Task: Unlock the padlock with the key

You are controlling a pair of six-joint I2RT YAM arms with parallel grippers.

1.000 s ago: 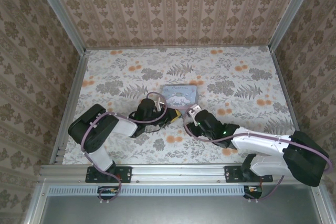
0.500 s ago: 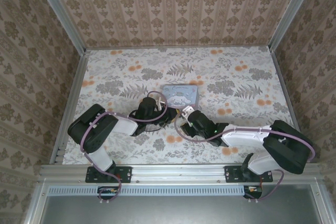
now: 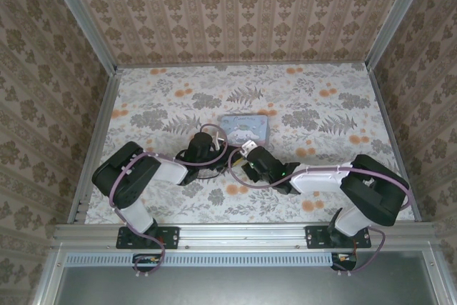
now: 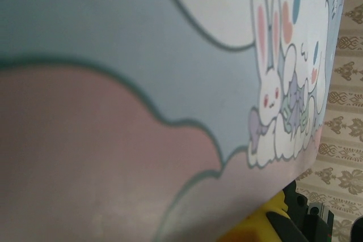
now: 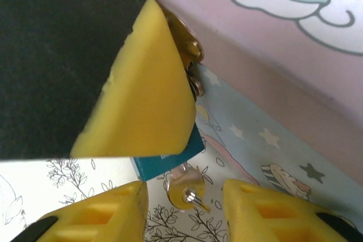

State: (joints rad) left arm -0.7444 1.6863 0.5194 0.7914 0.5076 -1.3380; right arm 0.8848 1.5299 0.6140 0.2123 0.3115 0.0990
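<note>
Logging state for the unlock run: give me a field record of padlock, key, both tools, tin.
padlock: teal, at the tin's clasp, partly hidden
key: just below padlock, between right tool's fingers; inserted or not unclear
right tool: open, straddling key
left tool: against tin's near side, grip unclear
tin: pastel cartoon print, just beyond both tools

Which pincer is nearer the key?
Right. The right pincer straddles the key, fingers either side; the left pincer sits just beyond, one finger against the padlock.
</note>
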